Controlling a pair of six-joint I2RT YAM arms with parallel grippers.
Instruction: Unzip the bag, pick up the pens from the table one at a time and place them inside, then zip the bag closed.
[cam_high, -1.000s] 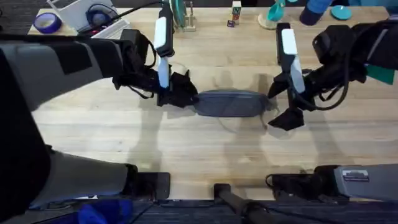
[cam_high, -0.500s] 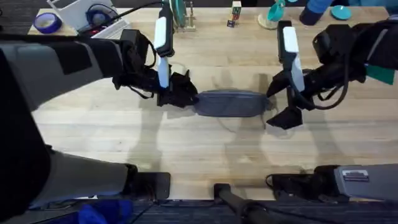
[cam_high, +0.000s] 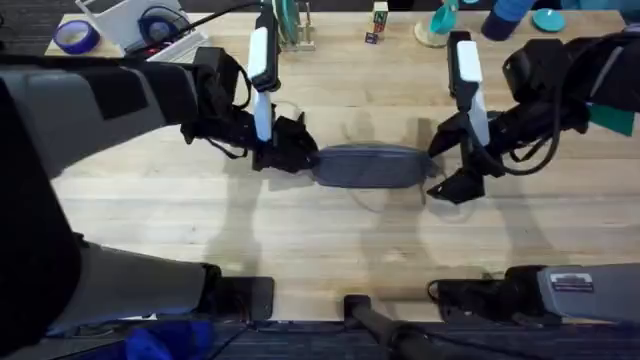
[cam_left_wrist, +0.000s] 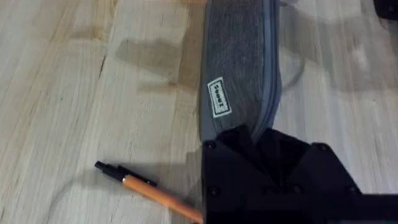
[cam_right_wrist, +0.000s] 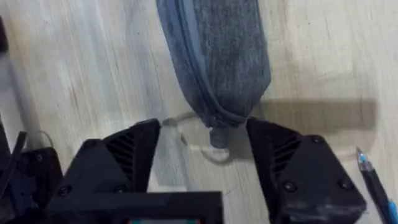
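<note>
Overhead: left tool (cam_high: 296, 150) is clamping the bag's (cam_high: 370, 166) left end; right tool (cam_high: 452, 186) is spreading wide around its zipper end, bare worktop (cam_high: 330, 240) lying in front.

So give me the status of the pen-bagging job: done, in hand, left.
Done: nothing that shows; the bag looks zipped, its pull at the end nearest the right tool. In hand: the left tool clamps the bag's other end, and the open right tool straddles the zipper pull. Left: unzipping, loading the orange pen and the dark pen, both on the table, then zipping.
</note>
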